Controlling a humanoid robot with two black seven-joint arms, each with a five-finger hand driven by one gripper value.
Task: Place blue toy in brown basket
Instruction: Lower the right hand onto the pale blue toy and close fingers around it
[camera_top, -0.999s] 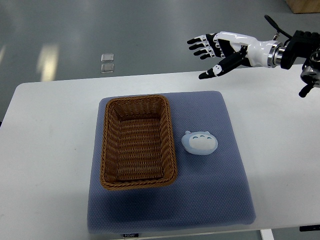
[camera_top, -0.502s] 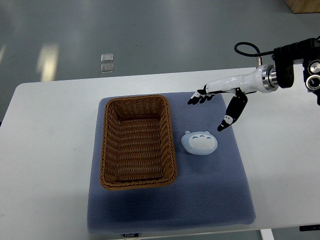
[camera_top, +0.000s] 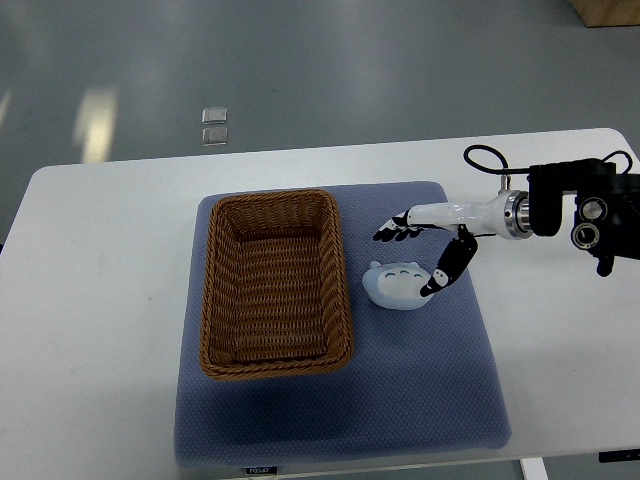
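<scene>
A pale blue round toy (camera_top: 396, 285) with a small face lies on the blue-grey mat (camera_top: 420, 390), just right of the brown wicker basket (camera_top: 273, 283). The basket holds nothing. My right hand (camera_top: 412, 256) comes in from the right edge and hovers low over the toy. Its fingers (camera_top: 393, 231) are spread above the toy's far side, and the thumb (camera_top: 443, 271) reaches down by the toy's right side. The hand holds nothing. No left arm shows.
The mat covers the middle of a white table (camera_top: 100, 300). Grey floor lies beyond the far edge, with two small clear squares (camera_top: 213, 126) on it. A black cable (camera_top: 485, 160) loops above the right wrist.
The right hand has swung down from high at the back right to just over the toy, the thumb now close to its right side. Toy and basket have not moved.
</scene>
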